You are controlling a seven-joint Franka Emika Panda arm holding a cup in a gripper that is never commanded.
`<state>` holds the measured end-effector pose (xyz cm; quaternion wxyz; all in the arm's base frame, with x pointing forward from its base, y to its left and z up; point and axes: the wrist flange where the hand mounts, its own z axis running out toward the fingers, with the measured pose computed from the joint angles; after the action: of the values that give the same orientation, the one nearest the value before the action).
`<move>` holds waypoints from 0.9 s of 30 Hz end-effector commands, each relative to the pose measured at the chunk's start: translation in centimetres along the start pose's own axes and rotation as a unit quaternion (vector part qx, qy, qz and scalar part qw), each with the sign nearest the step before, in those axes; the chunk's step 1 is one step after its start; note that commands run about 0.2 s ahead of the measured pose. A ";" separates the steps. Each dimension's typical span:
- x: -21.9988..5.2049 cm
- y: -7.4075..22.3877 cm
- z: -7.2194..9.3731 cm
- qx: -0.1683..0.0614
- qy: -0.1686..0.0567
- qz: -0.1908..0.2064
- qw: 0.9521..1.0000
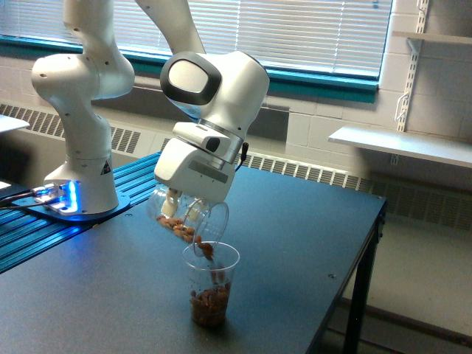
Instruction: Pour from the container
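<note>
Container [179, 219] tilted, gripped in closed pincer [175, 203], nuts falling into cup [212, 284]

dark table [295, 243] | window blinds [295, 29] behind | white wall shelf [398, 144] at the exterior view's right

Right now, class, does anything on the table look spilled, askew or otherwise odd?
Nothing stands out. The tilted container is pouring brown pieces into the upright cup, and no pieces show on the table around it.
</note>
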<state>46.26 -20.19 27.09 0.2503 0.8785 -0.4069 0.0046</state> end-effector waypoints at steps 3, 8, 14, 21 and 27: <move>0.3 -0.1 -0.6 -0.016 0.007 -0.027 0.999; 0.2 -0.1 -0.6 -0.025 0.009 -0.039 0.999; 0.3 -0.2 -0.8 -0.030 0.011 -0.047 0.998; 0.3 -0.4 -1.0 -0.034 0.010 -0.059 0.998; 0.3 -0.4 -1.0 -0.031 0.011 -0.058 0.998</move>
<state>46.67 -20.02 27.75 0.2787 0.8875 -0.3668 -0.0118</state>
